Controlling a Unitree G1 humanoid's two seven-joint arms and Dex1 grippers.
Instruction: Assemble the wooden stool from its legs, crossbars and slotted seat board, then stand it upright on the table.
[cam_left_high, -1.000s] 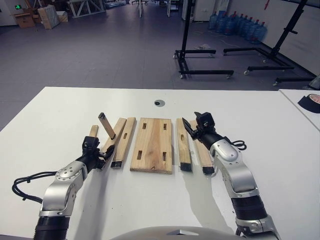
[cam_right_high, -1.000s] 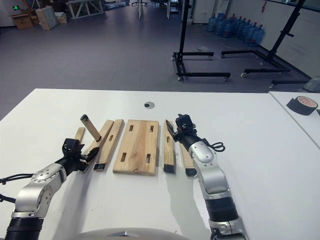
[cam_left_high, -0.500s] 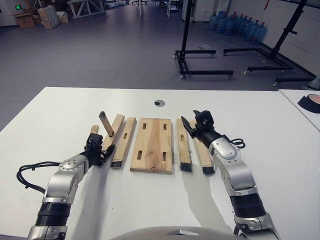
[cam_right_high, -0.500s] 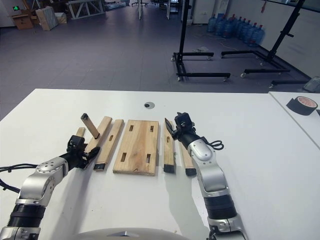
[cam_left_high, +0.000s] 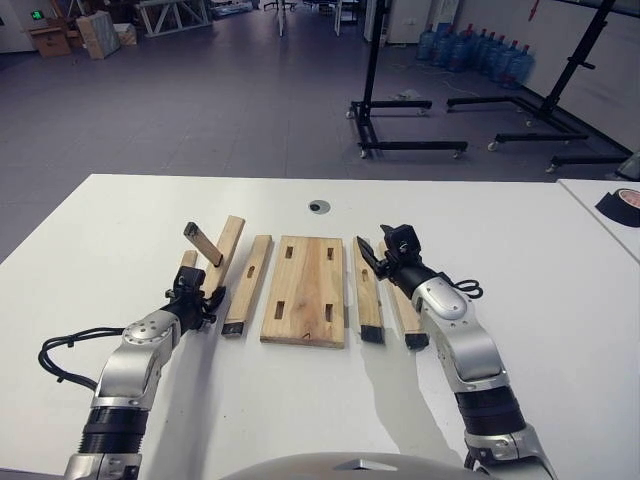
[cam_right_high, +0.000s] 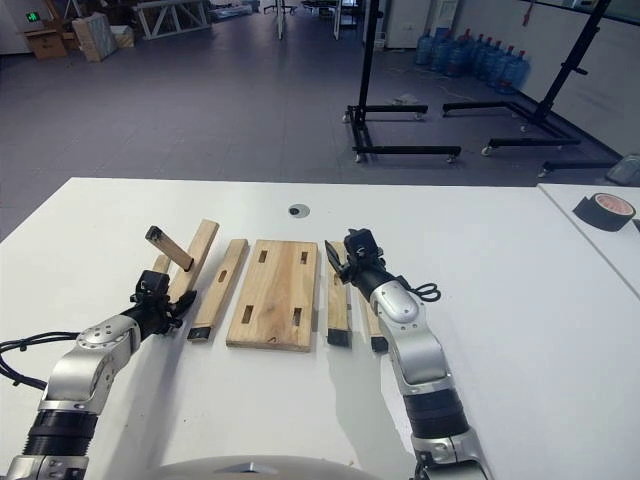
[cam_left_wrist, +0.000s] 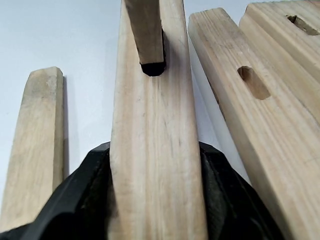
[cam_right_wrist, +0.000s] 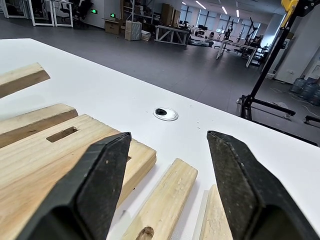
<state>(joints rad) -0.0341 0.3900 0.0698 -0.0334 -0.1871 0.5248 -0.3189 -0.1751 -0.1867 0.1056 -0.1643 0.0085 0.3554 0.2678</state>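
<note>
The left pincer (cam_left_high: 205, 298) grips a leg (cam_left_high: 226, 248) that points to 1 o'clock, while the half-open, empty right pincer (cam_left_high: 378, 246) hovers over a loose leg (cam_left_high: 367, 292) pointing to 12 o'clock.

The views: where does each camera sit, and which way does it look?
Left eye view: on the head, facing forward and down; both arms show.
Right eye view: beside it, same scene.
Left wrist view: on that wrist, along the leg in the left gripper.
Right wrist view: on that wrist, past the open right gripper, over the seat board, which the eye views share.
</note>
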